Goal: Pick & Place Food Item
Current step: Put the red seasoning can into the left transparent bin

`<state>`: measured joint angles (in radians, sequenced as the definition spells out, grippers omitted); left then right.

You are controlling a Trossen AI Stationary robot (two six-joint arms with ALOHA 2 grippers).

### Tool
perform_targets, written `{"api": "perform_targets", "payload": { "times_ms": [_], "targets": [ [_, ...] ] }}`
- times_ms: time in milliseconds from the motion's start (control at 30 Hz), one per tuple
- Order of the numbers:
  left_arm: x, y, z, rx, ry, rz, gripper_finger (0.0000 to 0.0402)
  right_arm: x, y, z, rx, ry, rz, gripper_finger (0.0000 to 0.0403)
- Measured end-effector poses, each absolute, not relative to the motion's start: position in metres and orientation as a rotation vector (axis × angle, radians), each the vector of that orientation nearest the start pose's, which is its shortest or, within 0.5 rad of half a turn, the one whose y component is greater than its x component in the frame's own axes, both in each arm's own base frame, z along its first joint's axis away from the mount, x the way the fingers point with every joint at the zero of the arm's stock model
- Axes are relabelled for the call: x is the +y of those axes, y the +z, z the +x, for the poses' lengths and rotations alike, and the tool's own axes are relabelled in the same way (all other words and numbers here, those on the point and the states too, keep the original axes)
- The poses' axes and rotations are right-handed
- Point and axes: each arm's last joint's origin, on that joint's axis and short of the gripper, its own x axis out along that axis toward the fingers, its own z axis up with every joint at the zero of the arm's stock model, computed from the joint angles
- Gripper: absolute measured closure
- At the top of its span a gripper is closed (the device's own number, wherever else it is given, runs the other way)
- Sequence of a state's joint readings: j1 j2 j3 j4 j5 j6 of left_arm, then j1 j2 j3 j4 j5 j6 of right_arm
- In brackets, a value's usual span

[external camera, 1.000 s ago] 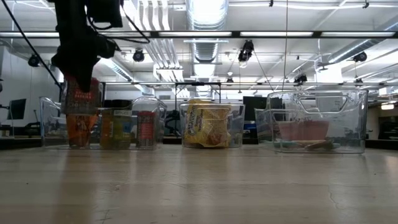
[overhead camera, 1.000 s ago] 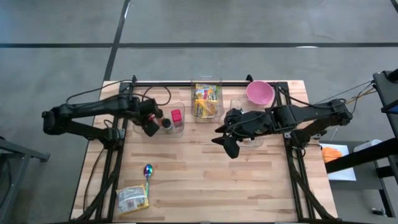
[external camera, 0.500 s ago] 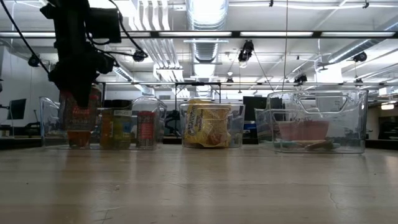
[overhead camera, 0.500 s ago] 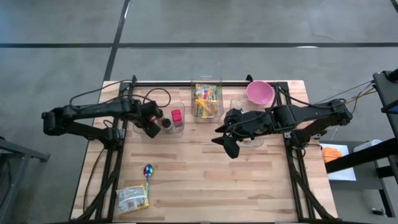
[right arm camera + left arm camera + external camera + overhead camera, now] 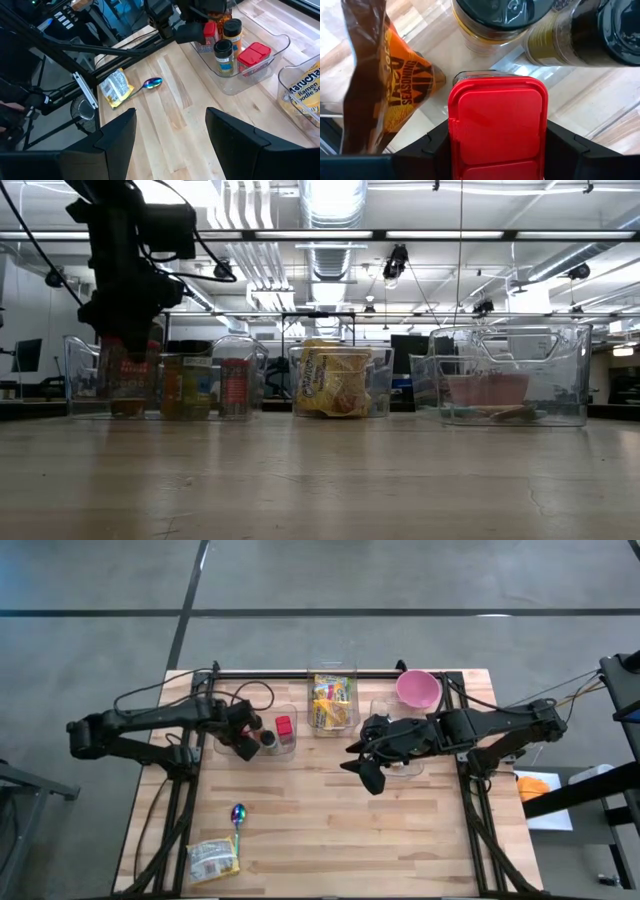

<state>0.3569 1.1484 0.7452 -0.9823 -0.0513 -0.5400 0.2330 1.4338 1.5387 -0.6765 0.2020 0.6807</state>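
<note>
Lowered since earlier: left claw [image 5: 495,145] gripping red-lid jar [image 5: 496,125], upright, straight above left bin [image 5: 262,745]. Right claw [image 5: 170,130] open, far.

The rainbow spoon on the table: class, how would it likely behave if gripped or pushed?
The spoon looks like glossy metal, so it is probably stiff but slippery to grip. It lies flat on the wooden table, so a push would likely slide or spin it rather than roll it. It is slim, so probably light.
</note>
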Motion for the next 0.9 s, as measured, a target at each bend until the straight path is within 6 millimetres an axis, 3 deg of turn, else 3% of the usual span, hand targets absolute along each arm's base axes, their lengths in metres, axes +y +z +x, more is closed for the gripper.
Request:
{"api": "perform_targets", "payload": {
  "times_ms": [900],
  "targets": [
    [0.069,0.183,0.18,1.363,0.663,-0.661,0.0186,0.064,0.398,0.295,0.548,-0.16,0.533,0.0169]
  ]
}}
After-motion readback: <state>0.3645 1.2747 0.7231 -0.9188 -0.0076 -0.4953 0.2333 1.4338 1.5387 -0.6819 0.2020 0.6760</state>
